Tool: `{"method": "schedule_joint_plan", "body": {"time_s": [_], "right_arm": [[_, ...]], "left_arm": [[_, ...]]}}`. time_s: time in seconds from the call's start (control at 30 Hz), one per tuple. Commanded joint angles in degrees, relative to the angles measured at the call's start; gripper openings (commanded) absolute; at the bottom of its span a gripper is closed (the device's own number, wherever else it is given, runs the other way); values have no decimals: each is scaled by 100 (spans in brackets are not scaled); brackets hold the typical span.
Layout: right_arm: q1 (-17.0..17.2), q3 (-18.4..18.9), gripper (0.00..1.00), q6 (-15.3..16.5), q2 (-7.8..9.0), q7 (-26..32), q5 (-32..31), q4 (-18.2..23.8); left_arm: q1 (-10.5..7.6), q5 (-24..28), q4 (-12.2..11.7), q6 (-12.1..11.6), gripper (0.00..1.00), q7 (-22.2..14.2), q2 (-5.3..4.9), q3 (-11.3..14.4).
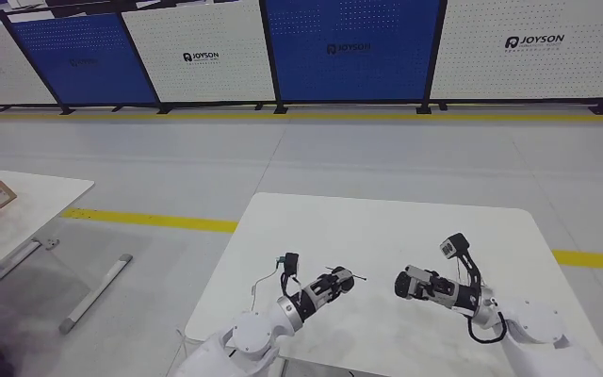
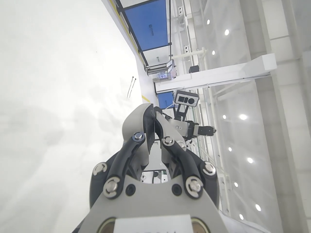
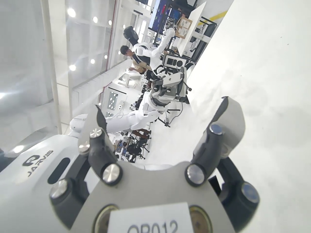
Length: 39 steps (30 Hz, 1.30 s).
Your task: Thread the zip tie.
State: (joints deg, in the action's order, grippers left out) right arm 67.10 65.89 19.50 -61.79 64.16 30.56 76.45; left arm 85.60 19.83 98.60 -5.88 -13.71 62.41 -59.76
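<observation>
Top view gives us the white desk [image 1: 377,226], with both arms low over its near half and facing each other. The right gripper [image 3: 162,116] is released, its fingers [image 3: 229,115] spread wide with nothing between them. The left gripper [image 2: 153,118] is clenched on the zip tie [image 1: 355,277], a thin black strip held above the desk and jutting toward the right gripper. Two other zip ties [image 2: 131,87] lie side by side on the desk, well apart from both.
</observation>
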Motion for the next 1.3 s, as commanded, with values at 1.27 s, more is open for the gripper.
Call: {"method": "schedule_joint_plan", "body": {"time_s": [1.27], "right_arm": [[84,120,100,-65,35,130,-22,-31]], "left_arm": [[506,700,1329,-507,0,-617,-98,-887]]}}
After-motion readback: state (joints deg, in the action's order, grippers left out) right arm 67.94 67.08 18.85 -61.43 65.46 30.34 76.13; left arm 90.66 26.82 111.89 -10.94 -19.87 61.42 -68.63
